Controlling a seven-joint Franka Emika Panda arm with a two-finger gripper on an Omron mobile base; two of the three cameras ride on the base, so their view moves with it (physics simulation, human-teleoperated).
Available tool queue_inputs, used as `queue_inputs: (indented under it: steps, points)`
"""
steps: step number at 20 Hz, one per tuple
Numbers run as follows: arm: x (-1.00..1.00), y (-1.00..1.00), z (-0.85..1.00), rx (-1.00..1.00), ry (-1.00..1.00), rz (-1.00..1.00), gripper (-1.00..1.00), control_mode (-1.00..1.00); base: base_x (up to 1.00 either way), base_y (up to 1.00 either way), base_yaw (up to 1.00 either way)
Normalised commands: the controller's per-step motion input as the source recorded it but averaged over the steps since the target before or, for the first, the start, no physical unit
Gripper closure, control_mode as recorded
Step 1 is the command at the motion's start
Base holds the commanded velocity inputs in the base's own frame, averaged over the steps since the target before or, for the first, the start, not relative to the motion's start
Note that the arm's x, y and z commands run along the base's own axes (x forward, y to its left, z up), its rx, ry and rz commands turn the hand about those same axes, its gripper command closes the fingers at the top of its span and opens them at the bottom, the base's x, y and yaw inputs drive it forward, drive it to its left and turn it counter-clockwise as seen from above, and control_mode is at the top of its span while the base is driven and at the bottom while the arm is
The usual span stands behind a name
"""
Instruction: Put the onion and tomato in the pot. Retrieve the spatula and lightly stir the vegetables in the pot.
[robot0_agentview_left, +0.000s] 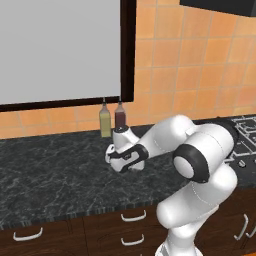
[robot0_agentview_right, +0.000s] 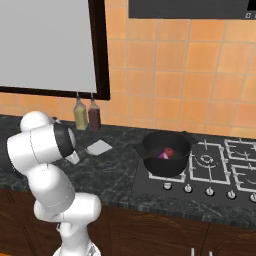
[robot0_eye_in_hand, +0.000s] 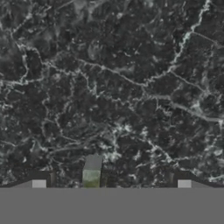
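Black pot (robot0_agentview_right: 165, 155) on the stove is already holding the tomato (robot0_agentview_right: 169, 152), so you are hovering the wide-open gripper (robot0_eye_in_hand: 111, 183) over the handle of the spatula (robot0_agentview_right: 99, 147), needing a straight descent.

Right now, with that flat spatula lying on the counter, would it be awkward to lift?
Probably somewhat. The spatula lies flat on the dark counter, so its thin blade leaves little edge to grab. It looks stiff and light, unlikely to roll, though it may slide on the smooth stone if nudged.
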Motion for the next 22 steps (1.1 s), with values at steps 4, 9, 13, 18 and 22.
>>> queue_inputs:
  steps: [4,9,13,18,22]
  points:
    - [-0.11,0.0,0.0,0.0,0.0,0.0,1.0,-1.0,0.0,0.0,0.0]
    - [-0.18,-0.03,0.0,0.0,0.0,0.0,1.0,-1.0,0.0,0.0,0.0]
    - [-0.26,-0.02,0.27,0.0,-0.01,0.0,1.0,-1.0,0.0,0.0,0.0]
    - [-0.45,-0.06,0.94,0.06,-0.15,-0.02,1.0,-1.0,0.0,0.0,0.0]
    - [-0.43,-0.1,1.0,0.25,-0.21,-0.1,1.0,-1.0,0.0,0.0,0.0]
